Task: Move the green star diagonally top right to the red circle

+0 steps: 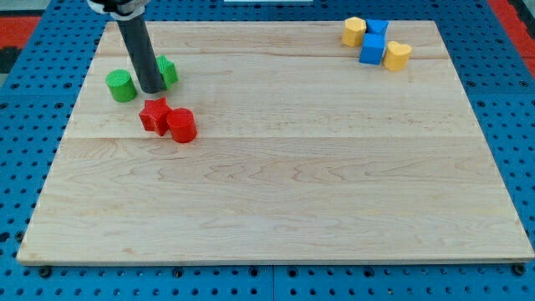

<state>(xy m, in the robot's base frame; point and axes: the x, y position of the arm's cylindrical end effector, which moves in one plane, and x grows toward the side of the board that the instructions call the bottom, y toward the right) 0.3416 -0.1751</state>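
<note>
The green star (pixel 168 72) lies near the view's top left, partly hidden behind my rod. My tip (pixel 152 89) rests on the board right at the star's lower left side, touching or nearly so. The red circle (pixel 181 125) sits just below, with a red star (pixel 155 114) pressed against its left. The green star is above the red circle and slightly to its left. A green circle (pixel 121 85) lies left of my tip.
A cluster at the view's top right holds a yellow block (pixel 354 32), a blue cube (pixel 377 29), a second blue block (pixel 372 49) and a yellow heart (pixel 397 55). The wooden board (pixel 292 184) sits on a blue perforated table.
</note>
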